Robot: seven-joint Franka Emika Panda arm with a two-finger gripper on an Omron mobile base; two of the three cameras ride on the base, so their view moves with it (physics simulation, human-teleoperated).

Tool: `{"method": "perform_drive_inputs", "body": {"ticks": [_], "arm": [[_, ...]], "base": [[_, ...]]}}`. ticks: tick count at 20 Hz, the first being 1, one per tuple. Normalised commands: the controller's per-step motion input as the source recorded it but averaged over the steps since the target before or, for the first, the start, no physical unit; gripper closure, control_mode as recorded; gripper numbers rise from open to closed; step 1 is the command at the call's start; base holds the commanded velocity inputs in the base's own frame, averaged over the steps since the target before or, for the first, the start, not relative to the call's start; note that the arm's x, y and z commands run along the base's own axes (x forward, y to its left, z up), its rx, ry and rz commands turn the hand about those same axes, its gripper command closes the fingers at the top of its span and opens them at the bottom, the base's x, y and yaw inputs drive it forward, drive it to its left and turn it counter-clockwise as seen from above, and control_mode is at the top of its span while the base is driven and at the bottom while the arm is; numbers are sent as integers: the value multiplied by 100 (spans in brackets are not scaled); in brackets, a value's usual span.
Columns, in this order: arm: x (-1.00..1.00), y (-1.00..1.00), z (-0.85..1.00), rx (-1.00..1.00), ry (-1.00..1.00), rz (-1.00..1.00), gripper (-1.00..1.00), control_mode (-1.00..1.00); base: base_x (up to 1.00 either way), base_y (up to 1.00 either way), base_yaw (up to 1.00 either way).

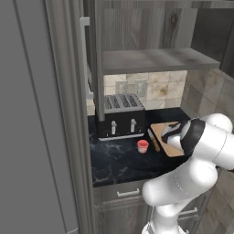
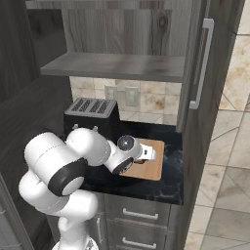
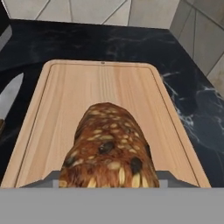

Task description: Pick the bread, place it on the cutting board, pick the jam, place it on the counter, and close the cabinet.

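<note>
Bread [image 3: 108, 151] sits clamped in the gripper [image 3: 108, 181] above the cutting board [image 3: 61, 96]; released too high, I reckon it rolls toward the knife [image 3: 9, 98] at left

Arm [image 2: 97, 149] reaches over cutting board [image 2: 152, 168]; toaster [image 2: 92, 110] behind.

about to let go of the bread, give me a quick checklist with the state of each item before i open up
1. Bread over the cutting board: ok.
2. Gripper shut on the bread: ok.
3. Bread resting flat on the board: cannot tell.
4. Knife off the board, left of it: ok.
5. Jam already on the counter: ok.
6. Cabinet closed: not ok, door stands open.
</note>
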Motion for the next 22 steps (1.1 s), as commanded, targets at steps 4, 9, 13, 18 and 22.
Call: {"method": "perform_drive_inputs", "body": {"ticks": [4, 9, 13, 18, 22], "arm": [[3, 0, -14, 0, 2, 0, 100, -100], [0, 0, -17, 0, 2, 0, 100, -100], [0, 0, -33, -1, 1, 0, 100, -100], [0, 0, -8, 0, 2, 0, 100, -100], [0, 0, 0, 0, 0, 0, 100, -100]], "base": [[0, 0, 0], [0, 0, 0], [0, 0, 0], [0, 0, 0], [0, 0, 0]]}}
